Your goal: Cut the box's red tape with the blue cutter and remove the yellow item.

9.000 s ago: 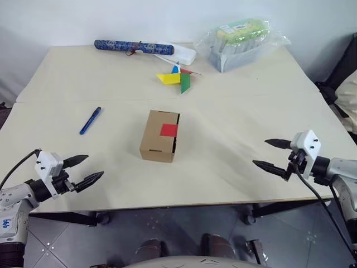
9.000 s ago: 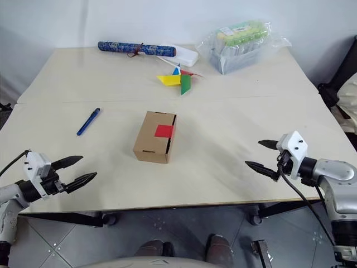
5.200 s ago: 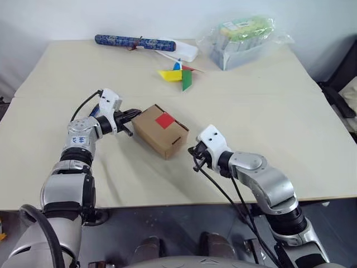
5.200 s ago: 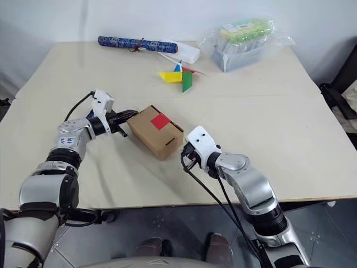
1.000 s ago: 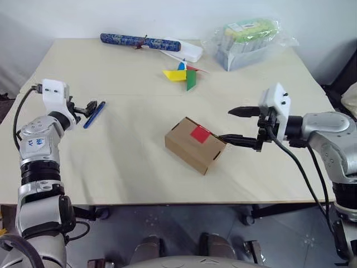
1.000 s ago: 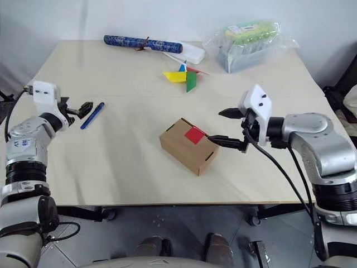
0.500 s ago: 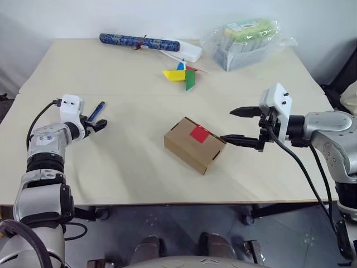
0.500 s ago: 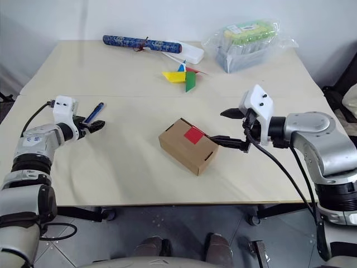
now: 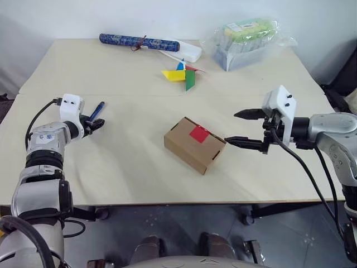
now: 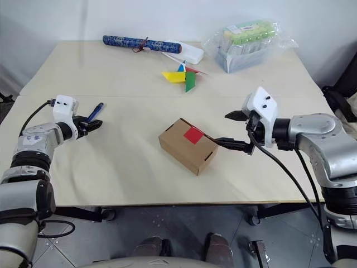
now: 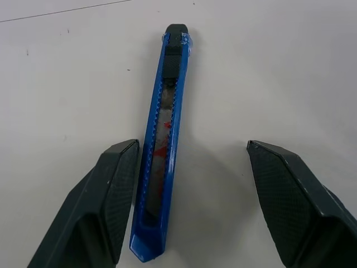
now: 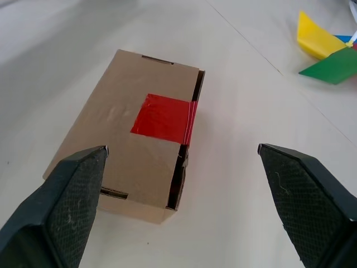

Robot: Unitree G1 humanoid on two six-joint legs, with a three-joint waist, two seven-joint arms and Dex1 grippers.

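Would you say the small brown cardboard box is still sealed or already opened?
Sealed: the small brown cardboard box has its flap down, and the red square tape spans the seam uncut.

No writing or number can be read anywhere. The label on the wrapped tray (image 9: 245, 34) is too small to make out.

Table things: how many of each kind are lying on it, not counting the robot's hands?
Brown box with red tape: 1
Blue cutter: 1
Paper pinwheel: 1
Dark-blue patterned roll: 1
White case beside the roll: 1
Plastic-wrapped tray: 1
Total: 6
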